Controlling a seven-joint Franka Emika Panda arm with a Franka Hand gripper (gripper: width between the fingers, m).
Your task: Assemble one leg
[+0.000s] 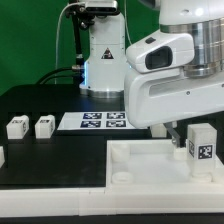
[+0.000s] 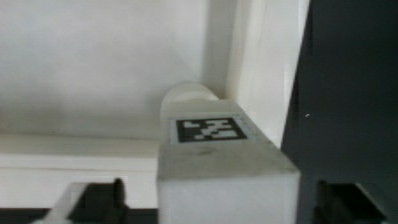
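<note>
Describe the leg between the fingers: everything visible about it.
The leg is a small white block that looks like plastic, with a black-and-white square tag on one face and a rounded far end. It stands upright, between the open fingers. It sits at the corner of the large white tray-like piece on the exterior view's right, next to that piece's raised rim. Its lower end appears to touch the piece.
</note>
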